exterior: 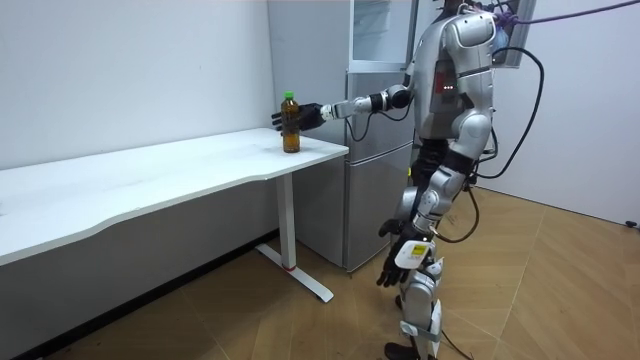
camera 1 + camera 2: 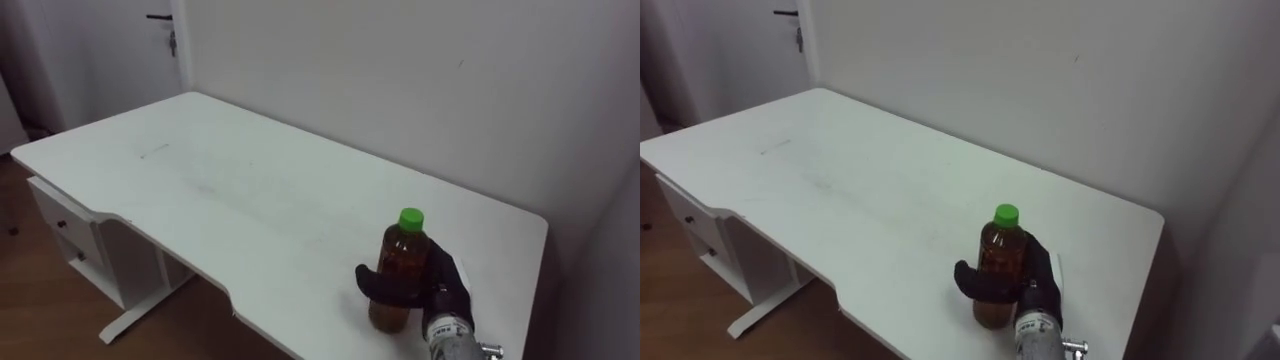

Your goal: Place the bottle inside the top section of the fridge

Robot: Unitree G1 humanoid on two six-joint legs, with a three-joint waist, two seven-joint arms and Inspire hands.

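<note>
One bottle [image 2: 400, 275], filled with brown liquid and topped with a green cap [image 2: 411, 217], stands upright on the white counter [image 2: 250, 190], close to the counter's front edge and near its right-hand end. The robot's right hand [image 2: 445, 288] is just starting to close round the bottle's lower half: the thumb [image 2: 372, 284] crosses the front of the bottle, while the dark fingers reach round its far side, and the palm faces the side nearest the wrist. The bottle's base looks to be on the counter surface. The rest of the counter is bare white, with a set of drawers [image 2: 70, 225] hanging under its left end and a closed door [image 2: 160, 40] in the corner of the room beyond it. In the room view the robot stands upright on the wooden floor [image 1: 300, 320], just in front of a tall grey fridge [image 1: 375, 170] that sits right beside the counter's end, with its upper compartment standing open. Its right arm reaches out level toward the room view's left to the bottle. The left hand [image 1: 400, 255] hangs low beside the thigh, fingers loose and pointing down, holding nothing.
</note>
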